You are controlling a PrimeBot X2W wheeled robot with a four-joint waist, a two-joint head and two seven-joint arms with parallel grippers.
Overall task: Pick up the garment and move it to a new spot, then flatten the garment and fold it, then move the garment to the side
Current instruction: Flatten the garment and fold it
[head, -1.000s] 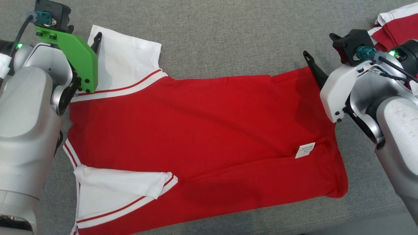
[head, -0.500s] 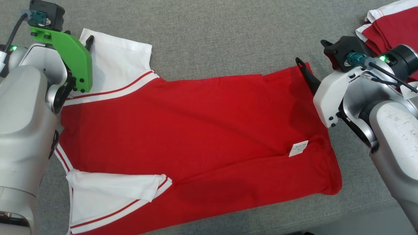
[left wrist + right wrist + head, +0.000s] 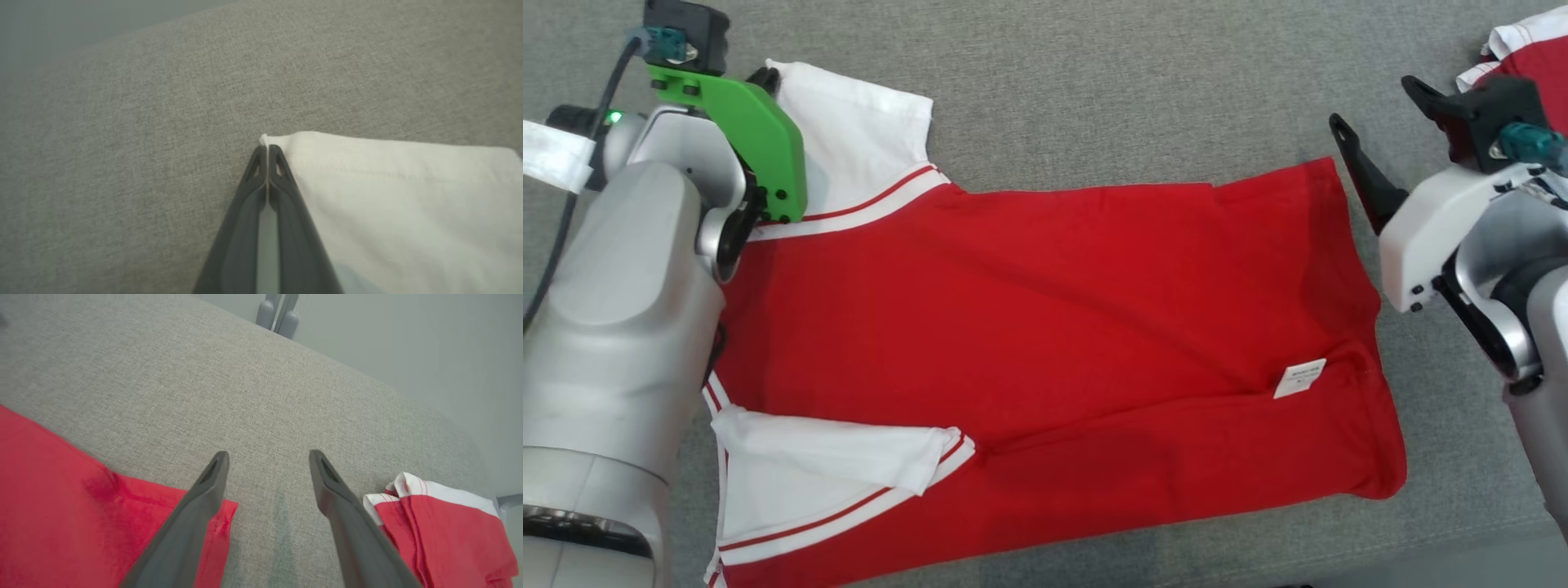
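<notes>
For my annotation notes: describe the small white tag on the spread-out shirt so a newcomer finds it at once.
A red shirt with white sleeves lies spread across the grey fabric surface. Toward its right end, near the hem, sits a small white label. Unlike the sleeves at the left end, it is a rectangle surrounded by red.

Behind the left arm (image 3: 613, 310), we couldn't see the shirt's (image 3: 1045, 327) left edge, and its lower corner ran off the bottom. The label's (image 3: 1299, 378) print was too small to read. The second shirt (image 3: 1539, 61) was cut off top right.
</notes>
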